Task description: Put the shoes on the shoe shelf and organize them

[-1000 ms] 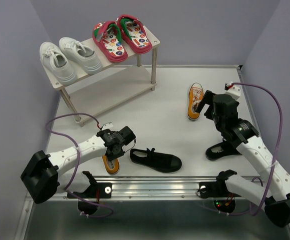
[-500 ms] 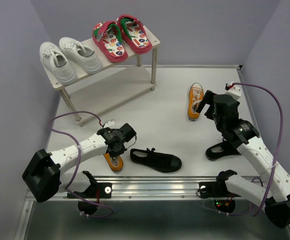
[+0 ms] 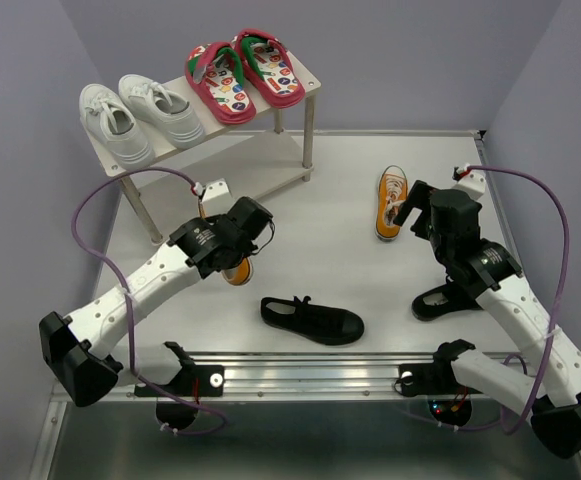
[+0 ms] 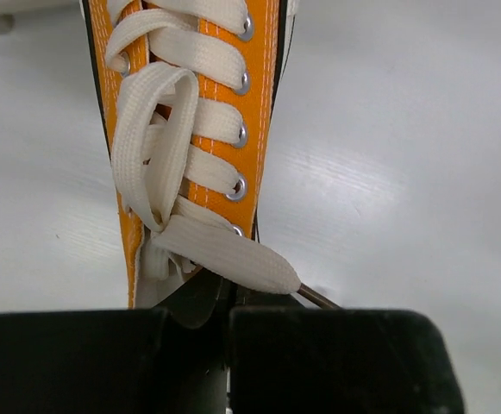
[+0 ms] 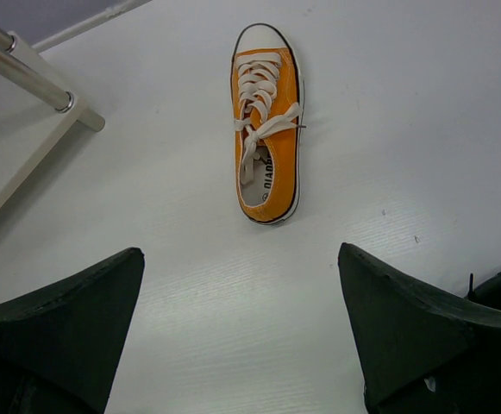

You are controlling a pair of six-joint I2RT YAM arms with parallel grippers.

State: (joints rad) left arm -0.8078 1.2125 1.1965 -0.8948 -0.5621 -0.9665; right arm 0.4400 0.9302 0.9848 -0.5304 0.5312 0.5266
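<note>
The white table (image 3: 350,200) carries everything, and the shoe shelf (image 3: 230,172) stands at its far left, set at an angle. On the shelf's upper board the white sneakers (image 3: 135,115) sit side by side at the left end, with the red flip-flops (image 3: 242,72) next to them at the right end; the lower board is bare where it shows. The left arm (image 3: 140,290) reaches in towards the near side of the shelf. Its left gripper (image 4: 230,345) is pinched tight on the heel end of one orange sneaker (image 4: 190,147), whose white laces (image 4: 159,147) and toe point away from the wrist camera. From above this shoe is mostly hidden under the wrist, and it is lifted off the table. The right gripper (image 5: 241,328) has its jaws spread wide and holds nothing, just short of the second orange sneaker (image 5: 266,160). That one lies flat on the table on the right, toe pointing away. One black strap shoe (image 3: 312,320) lies on its sole near the front edge, between the two arms. The other black shoe (image 3: 438,300) rests partly under the right arm.
</note>
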